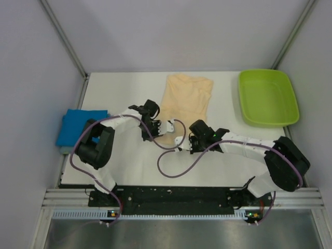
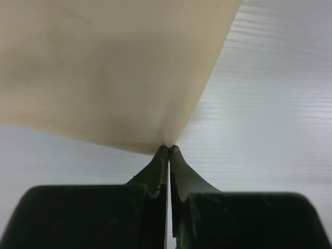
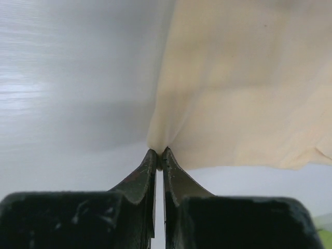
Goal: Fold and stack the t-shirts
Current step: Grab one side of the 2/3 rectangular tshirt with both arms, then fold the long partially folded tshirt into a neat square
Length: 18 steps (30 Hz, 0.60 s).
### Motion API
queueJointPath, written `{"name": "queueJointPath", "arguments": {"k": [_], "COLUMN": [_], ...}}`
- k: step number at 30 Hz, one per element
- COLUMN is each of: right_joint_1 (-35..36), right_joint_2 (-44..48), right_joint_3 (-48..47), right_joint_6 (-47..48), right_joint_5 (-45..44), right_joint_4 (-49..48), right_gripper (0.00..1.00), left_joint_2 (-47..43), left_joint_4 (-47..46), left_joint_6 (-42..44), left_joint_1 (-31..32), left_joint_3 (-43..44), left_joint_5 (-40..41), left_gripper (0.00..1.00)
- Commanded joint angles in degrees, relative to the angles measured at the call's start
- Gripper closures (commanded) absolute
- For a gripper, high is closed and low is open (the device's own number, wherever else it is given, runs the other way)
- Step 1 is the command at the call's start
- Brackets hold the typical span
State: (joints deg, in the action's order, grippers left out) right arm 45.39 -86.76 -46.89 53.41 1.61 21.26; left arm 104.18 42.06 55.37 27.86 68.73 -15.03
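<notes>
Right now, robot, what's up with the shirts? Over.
Left jaws, right jaws shut, each pinching a near corner of the peach shirt. Blue shirt folded, far left. Green tray far right, apart.

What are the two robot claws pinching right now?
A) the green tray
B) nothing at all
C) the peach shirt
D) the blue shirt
C: the left gripper and the right gripper are each shut on the near edge of the peach shirt, while the blue shirt lies folded off to the left with neither gripper on it.
</notes>
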Motion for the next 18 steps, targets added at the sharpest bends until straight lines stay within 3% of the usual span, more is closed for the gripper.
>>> {"name": "queueJointPath", "arguments": {"k": [1, 10, 15, 18], "right_joint_1": [3.91, 9.54, 9.72, 6.92], "right_joint_2": [9.58, 27.41, 32.70, 32.62], "right_joint_3": [1.28, -1.09, -7.06, -9.52], "right_joint_6": [-5.33, -13.32, -18.07, -17.90], "right_joint_5": [2.35, 8.49, 12.10, 13.24], "right_joint_4": [8.61, 25.92, 29.46, 28.14], "right_gripper": [1.00, 1.00, 1.00, 1.00], "left_joint_2": [-8.10, -25.76, -32.46, -31.94], "left_joint_4": [7.24, 21.90, 27.89, 25.63], "left_joint_6": [-3.43, -4.75, -7.20, -11.50], "left_joint_1": [2.11, 3.34, 3.70, 3.70], "left_joint_3": [-6.05, -10.11, -3.88, 0.69], "left_joint_5": [-3.34, -10.45, -13.36, -10.56], "left_gripper": [1.00, 1.00, 1.00, 1.00]}}
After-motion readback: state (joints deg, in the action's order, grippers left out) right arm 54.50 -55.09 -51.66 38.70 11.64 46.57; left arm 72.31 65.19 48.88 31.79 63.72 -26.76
